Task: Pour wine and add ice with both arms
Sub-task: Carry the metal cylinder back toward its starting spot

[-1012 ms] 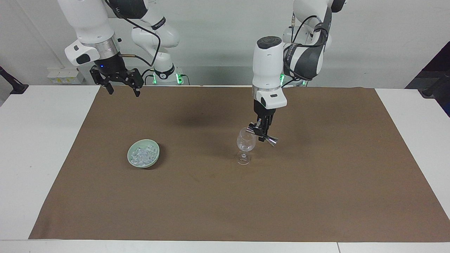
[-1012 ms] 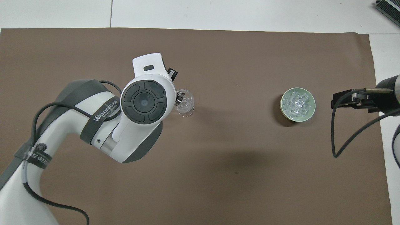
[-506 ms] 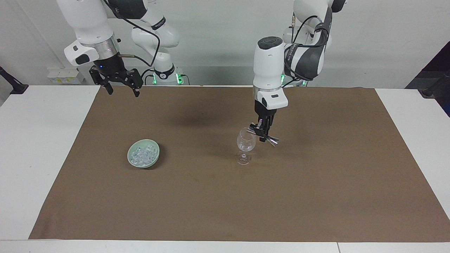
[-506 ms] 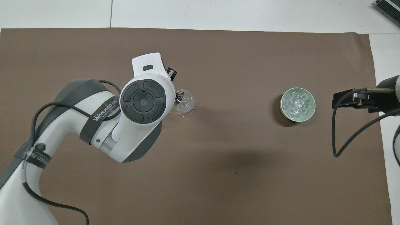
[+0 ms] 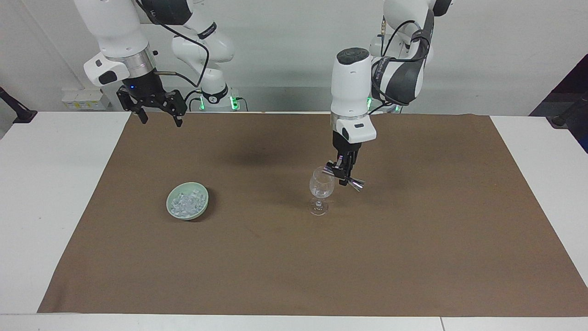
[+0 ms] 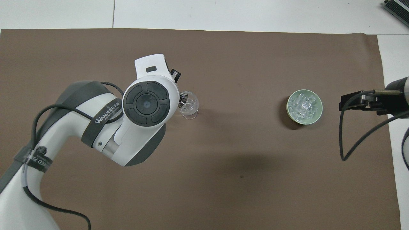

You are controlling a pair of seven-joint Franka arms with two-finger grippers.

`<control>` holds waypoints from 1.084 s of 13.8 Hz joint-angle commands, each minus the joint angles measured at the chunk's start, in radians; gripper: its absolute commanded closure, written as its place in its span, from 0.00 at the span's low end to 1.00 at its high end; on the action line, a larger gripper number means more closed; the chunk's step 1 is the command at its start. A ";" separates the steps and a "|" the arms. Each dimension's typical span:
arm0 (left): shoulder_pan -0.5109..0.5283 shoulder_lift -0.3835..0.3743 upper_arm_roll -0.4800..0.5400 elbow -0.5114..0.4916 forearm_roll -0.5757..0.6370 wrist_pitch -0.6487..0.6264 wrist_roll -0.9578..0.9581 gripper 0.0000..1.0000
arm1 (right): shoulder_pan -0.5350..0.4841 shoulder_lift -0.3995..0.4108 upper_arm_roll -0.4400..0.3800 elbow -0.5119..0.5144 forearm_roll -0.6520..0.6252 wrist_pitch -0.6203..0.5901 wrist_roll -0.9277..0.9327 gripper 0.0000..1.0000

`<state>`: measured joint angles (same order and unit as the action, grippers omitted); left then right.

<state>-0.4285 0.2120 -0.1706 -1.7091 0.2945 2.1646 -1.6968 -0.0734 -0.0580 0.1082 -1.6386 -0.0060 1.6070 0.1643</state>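
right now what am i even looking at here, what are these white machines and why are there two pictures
These are two white robot arms at a table, each ending in a black two-finger claw called a gripper. Both pictures show the same moment. One camera faces the robots from across the table; the other looks steeply down from above their own end, so the two views are mirrored.

On the brown mat stand a clear stemmed glass and a green bowl heaped with ice.

The left gripper is at the glass's rim, shut on metal tongs. Whether the tongs carry ice cannot be told.

The right gripper waits open in the air over the bowl's side of the mat, holding nothing. No wine bottle is in view.
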 commanded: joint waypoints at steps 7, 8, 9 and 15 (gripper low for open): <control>-0.006 -0.013 0.022 0.052 -0.084 -0.029 -0.067 1.00 | -0.008 -0.003 0.010 -0.007 0.012 0.013 -0.028 0.00; -0.006 -0.013 0.023 0.057 -0.119 -0.043 -0.069 1.00 | -0.008 -0.003 0.010 -0.007 0.011 0.013 -0.025 0.00; -0.001 -0.014 0.026 0.059 -0.156 -0.048 -0.073 1.00 | -0.006 -0.003 0.010 -0.007 0.011 0.013 -0.023 0.00; 0.184 -0.028 0.028 0.045 -0.481 -0.068 -0.052 1.00 | -0.006 -0.003 0.010 -0.007 0.011 0.024 -0.017 0.00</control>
<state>-0.3075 0.2053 -0.1347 -1.6534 -0.1044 2.1329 -1.7576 -0.0717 -0.0579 0.1130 -1.6386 -0.0060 1.6100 0.1642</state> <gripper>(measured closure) 0.780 0.000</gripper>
